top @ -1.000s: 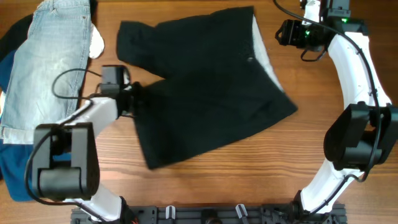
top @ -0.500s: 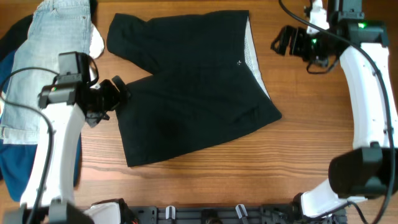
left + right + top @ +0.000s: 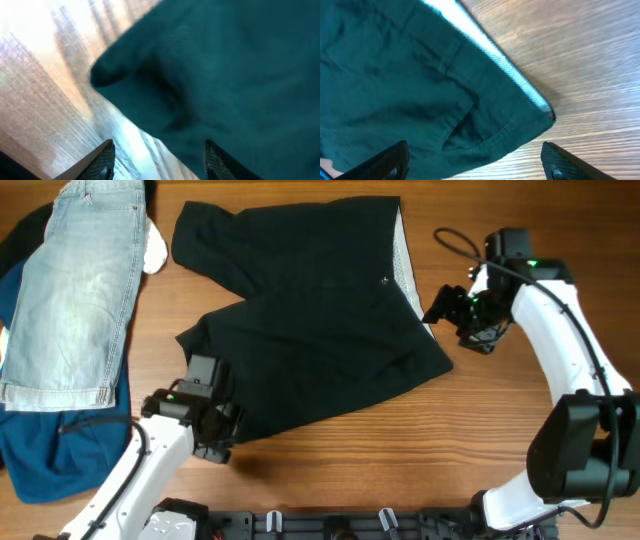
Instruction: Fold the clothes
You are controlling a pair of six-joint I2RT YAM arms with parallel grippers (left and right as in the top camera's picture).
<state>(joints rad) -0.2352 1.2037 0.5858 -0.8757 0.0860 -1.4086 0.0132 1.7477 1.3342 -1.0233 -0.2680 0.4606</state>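
While the black shorts (image 3: 320,310) lay spread flat across the middle and far part of the wooden table (image 3: 500,460), both arms stood at opposite edges of the cloth. The waistband, with its pale lining (image 3: 405,255) showing, faced the right side, and the two legs pointed left.

The left gripper (image 3: 215,430) sat at the near-left corner of the nearer leg, right at the hem. In the blurred left wrist view its fingers (image 3: 102,159) stood apart with nothing between them, and the dark corner of the shorts (image 3: 215,70) lay just ahead of the left gripper (image 3: 160,160), over bare wood.

The right gripper (image 3: 437,308) pointed at the near end of the waistband, just beside the edge of the cloth. Its wrist view showed the right gripper (image 3: 475,162) spread wide and holding nothing, with the waistband corner of the shorts (image 3: 420,75) lying flat on the table ahead of the fingers (image 3: 560,162).

Well apart on the left lay light denim shorts (image 3: 70,280), partly over a bright blue garment (image 3: 50,460).
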